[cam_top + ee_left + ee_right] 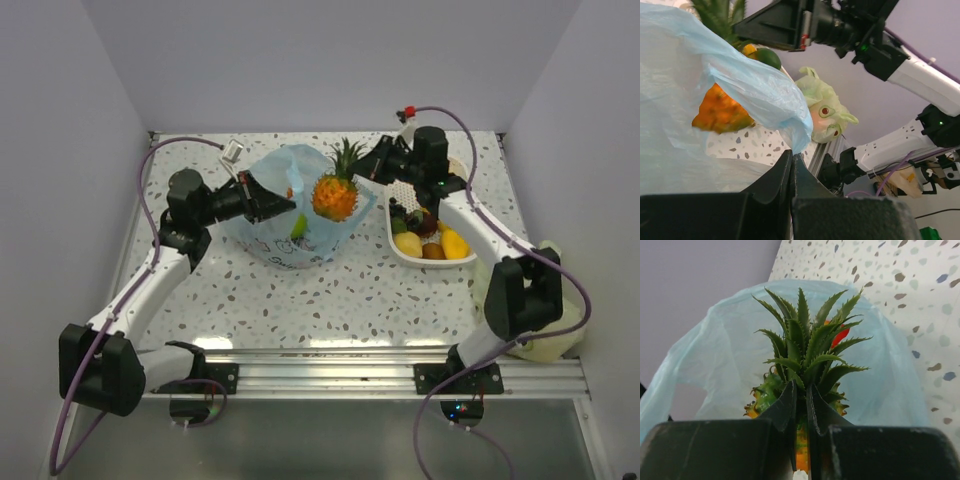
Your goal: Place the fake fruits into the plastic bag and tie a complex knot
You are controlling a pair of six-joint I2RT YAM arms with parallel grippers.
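White worktop (400, 300) flecked with grey and brown chips, boxed in by plain pale lilac walls (330, 60). My two arms reach in from the near edge.

At the middle back sits the plastic bag (275, 245), thin, crinkled and light blue, with its mouth open. My left gripper (283, 205) is closed tight on the bag's left rim, with the film pinched between its fingers.

My right gripper (372, 166) is nearly closed on the spiky green crown of a small orange pineapple (335, 195). The pineapple hangs at the bag's mouth, with blue film behind it and around its sides. I cannot tell whether it touches the bag.

More fake fruits (435, 240), yellow, orange and dark, lie in a white tray (400, 255) just right of the bag, below my right arm.
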